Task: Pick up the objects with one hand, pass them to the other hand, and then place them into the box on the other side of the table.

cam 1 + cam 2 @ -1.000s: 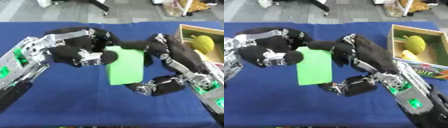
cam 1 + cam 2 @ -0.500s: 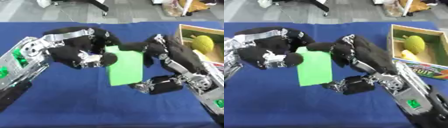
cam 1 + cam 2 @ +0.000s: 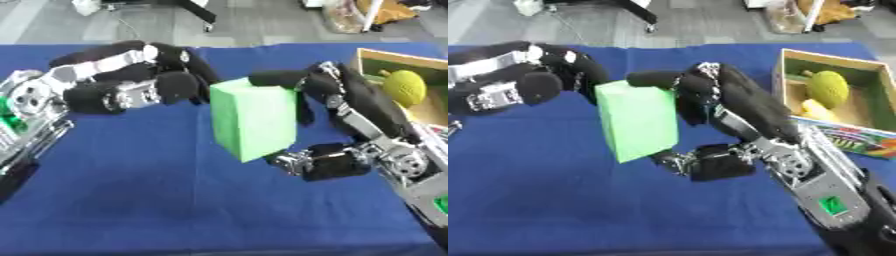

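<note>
Centrally, a plain green block [image 3: 254, 119] with flat faces and sharp edges is held upright above the blue cloth-covered table [image 3: 157, 200], clear of its surface. The block looks smooth and matte, about as tall as it is wide, and is tilted slightly. It is clamped by the right hand [image 3: 350, 120]: curled black fingers [image 3: 280, 79] are wrapped over the top right corner, while the thumb [image 3: 306, 162] is pressed against the lower right edge. The right forearm, black with silver joints, is angled up from the lower right corner. The left hand [image 3: 144, 82] is seen at the block's upper left, its padded black fingers curled and its thumb drawn back, clear of the block's left face; the block is not gripped by it. The left arm is brought in from the left edge. At the right side of the table, an open cardboard box [image 3: 866, 132] with a printed front wall is set, and a bumpy yellow-green fruit [image 3: 828, 89] and a smaller yellow item [image 3: 815, 108] are lying inside it.
</note>
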You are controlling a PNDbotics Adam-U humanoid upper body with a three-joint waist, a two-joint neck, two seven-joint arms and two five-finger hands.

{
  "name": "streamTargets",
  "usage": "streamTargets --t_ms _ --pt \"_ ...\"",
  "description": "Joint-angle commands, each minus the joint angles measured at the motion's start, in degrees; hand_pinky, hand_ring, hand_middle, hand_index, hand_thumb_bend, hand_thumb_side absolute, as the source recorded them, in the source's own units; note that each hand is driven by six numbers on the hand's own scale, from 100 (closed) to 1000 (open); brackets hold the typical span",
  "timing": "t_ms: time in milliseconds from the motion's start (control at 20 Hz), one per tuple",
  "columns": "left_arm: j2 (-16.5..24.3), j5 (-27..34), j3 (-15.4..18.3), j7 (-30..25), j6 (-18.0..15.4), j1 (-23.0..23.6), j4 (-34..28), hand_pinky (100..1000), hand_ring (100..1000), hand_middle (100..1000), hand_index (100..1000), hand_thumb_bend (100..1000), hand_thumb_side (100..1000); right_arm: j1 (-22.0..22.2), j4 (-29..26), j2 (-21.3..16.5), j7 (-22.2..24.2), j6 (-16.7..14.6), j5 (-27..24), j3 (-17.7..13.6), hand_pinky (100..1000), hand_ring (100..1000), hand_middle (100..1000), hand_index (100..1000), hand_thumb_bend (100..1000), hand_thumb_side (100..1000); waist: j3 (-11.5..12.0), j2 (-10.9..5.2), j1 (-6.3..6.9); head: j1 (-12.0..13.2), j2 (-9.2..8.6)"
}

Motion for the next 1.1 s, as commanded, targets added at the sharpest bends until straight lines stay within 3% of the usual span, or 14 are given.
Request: streamTargets --t_ms 50,350,600,750,900,1050,1100 --pt "3.2 -3.2 5.0 3.3 -2.4 1.4 -0.9 786 753 736 785 450 790 -0.3 -0.2 -3.1 -1.3 0.3 -1.3 -2.5 185 192 201 530 108 151 -0.1 -1.47 0.54 -0.5 0.31" --pt "4.1 -7.0 12.9 13.4 -5.0 8.0 -0.9 780 746 726 784 375 804 2.9 -0.2 -8.8 -5.5 2.8 -2.1 -8.2 184 192 199 526 105 153 0.1 -1.28 0.15 -3.8 0.31" --pt "1.8 -7.7 16.6 20.5 -6.2 12.7 -0.9 762 721 696 769 331 781 8.1 -0.2 -14.3 -10.7 9.4 -3.7 -13.7 178 187 193 521 100 173 0.7 -1.11 -0.24 -9.5 0.31" --pt "-1.4 -7.5 18.2 24.0 -7.2 15.6 -0.9 757 716 690 763 326 783 10.9 -0.2 -17.4 -13.2 15.5 -3.8 -17.1 186 192 200 531 100 198 1.1 -1.00 -0.50 -12.3 0.20" --pt "-4.4 -7.3 19.5 27.1 -8.1 18.6 -0.9 749 705 678 754 323 781 12.7 0.1 -20.0 -13.3 23.8 -4.2 -19.7 190 193 207 551 100 247 1.6 -0.94 -0.71 -14.3 0.22" --pt "-7.0 -7.7 20.5 29.4 -9.0 20.9 -0.9 746 701 674 753 319 782 11.4 7.0 -21.4 -12.0 30.9 -4.7 -21.0 192 194 210 564 100 293 2.4 -0.98 -0.80 -15.3 0.30" --pt "-7.8 -8.0 20.8 30.0 -9.4 21.5 -0.9 745 700 674 752 319 781 10.5 10.6 -21.3 -11.9 32.4 -5.3 -21.1 188 190 204 566 100 130 2.6 -1.00 -0.81 -15.6 0.30"
